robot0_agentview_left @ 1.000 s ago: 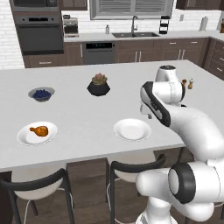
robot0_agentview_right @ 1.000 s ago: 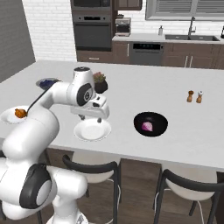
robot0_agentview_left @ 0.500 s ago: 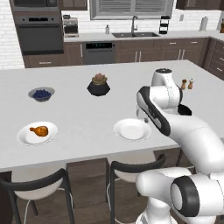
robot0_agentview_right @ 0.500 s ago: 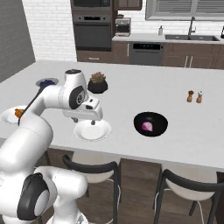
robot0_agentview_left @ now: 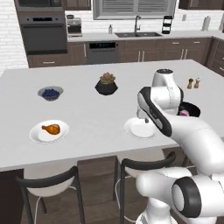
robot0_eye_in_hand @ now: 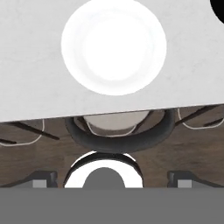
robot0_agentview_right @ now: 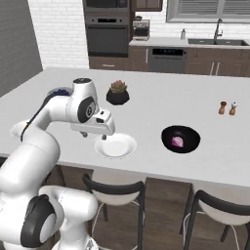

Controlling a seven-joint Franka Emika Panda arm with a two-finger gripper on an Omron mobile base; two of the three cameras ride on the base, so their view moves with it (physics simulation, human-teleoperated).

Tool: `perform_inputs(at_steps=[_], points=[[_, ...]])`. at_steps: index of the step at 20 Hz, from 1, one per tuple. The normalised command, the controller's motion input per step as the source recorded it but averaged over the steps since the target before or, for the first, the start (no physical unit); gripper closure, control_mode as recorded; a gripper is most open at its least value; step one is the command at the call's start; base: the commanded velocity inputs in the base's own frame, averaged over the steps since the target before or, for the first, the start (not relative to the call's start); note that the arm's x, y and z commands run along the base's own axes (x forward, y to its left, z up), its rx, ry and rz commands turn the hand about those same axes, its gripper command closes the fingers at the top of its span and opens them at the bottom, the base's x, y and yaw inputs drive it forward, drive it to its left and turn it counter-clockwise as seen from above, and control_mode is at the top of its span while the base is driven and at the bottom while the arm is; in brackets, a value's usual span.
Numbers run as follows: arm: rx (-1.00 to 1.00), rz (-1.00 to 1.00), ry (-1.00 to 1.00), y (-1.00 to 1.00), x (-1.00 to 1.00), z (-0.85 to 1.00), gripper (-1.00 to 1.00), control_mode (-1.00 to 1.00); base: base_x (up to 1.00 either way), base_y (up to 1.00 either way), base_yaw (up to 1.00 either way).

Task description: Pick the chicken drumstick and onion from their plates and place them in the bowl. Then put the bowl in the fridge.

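Observation:
The chicken drumstick (robot0_agentview_left: 51, 128) lies on the left white plate (robot0_agentview_left: 37, 135). The second plate (robot0_agentview_right: 115, 146) (robot0_eye_in_hand: 113, 46) holds nothing. The purple-red onion (robot0_agentview_right: 177, 142) (robot0_agentview_left: 184, 113) rests inside the black bowl (robot0_agentview_right: 191, 135), right of that plate. My gripper (robot0_agentview_right: 93, 135) (robot0_eye_in_hand: 111, 179) hangs open with nothing between its fingers, above the counter by the left near rim of the bare plate. In the hand view that plate sits ahead and the counter's front edge crosses below it. The fridge is out of view.
A grey bowl of blue berries (robot0_agentview_left: 50, 92) and a black plant pot (robot0_agentview_left: 106, 84) stand further back. Salt and pepper shakers (robot0_agentview_right: 227, 108) are at the far right. Dark stools (robot0_agentview_right: 114, 188) stand under the counter's near edge.
The hand has swung left and toward the near edge, away from the bowl and across the bare plate. The jaws stayed open. The onion, the drumstick and the plates have not moved.

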Motion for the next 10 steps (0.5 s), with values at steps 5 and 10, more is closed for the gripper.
perform_inputs(at_steps=[5,10], points=[[0.0,0.0,0.0,0.0,0.0,0.0,-1.0,1.0,0.06,0.57,0.0],[0.0,0.0,0.0,0.0,0.0,0.0,-1.0,1.0,0.43,-0.03,0.0]])
